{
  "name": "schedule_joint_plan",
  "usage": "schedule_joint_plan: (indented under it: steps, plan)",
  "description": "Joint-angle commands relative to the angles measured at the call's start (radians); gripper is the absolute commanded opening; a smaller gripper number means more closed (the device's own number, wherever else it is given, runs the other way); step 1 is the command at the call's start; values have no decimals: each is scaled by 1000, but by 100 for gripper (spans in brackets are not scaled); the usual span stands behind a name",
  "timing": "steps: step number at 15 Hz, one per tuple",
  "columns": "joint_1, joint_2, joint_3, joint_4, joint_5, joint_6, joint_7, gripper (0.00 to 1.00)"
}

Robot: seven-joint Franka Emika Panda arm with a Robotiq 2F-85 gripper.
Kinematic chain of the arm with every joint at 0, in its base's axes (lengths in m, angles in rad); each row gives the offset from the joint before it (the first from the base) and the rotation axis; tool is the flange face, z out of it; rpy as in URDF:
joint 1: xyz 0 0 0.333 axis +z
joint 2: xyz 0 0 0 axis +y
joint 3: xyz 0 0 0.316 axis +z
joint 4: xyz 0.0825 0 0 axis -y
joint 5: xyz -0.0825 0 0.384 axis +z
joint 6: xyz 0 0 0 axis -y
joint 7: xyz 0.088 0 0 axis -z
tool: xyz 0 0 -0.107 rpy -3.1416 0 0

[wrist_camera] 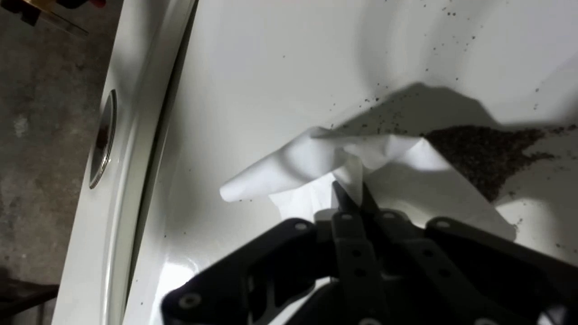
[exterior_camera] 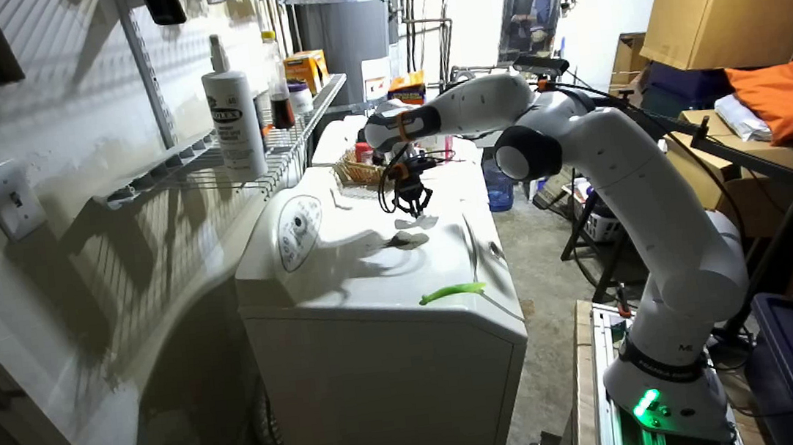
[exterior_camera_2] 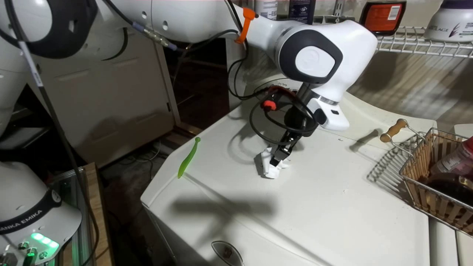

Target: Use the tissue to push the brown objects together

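Wrist view and both exterior views: white appliance [exterior_camera_2: 351, 207], one, its broad flat top beneath the tissue [wrist_camera: 384, 153]; robot arm [exterior_camera: 630, 198], one, white with dark joint covers, bent over the tissue in both exterior views; wire shelf [exterior_camera_2: 410, 46], one, higher than the tissue and well apart from it; basket [exterior_camera_2: 436, 207], one, slatted, wire-rimmed, with a wooden handle, well apart from the tissue; claw [wrist_camera: 354, 196], one, black, at the tissue, fingers pressed together with a fold of it pinched between the tips; tissue, one, creased, white, spreading to both sides of those tips; green item [exterior_camera_2: 189, 159], one, slender, knobbed at one end, well apart from the tissue; brown pile [wrist_camera: 478, 153], one, fine-grained, just beside the tissue's right edge in the wrist view, contact cannot be told; brown specks [wrist_camera: 377, 99], many, tiny, scattered near the tissue, mostly past its upper edge in that view.
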Motion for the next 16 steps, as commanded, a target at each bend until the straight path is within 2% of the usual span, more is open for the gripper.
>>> schedule_joint_plan:
  steps: [1,10,13,16]
  plan:
    - [28,-84,-23,-77,-15,66,2,1]
    - [47,-4,-4,-75,-9,378,-50,1]
    - [55,32,4,-80,-8,440,-60,1]
    - [60,42,8,-79,-9,431,-66,1]
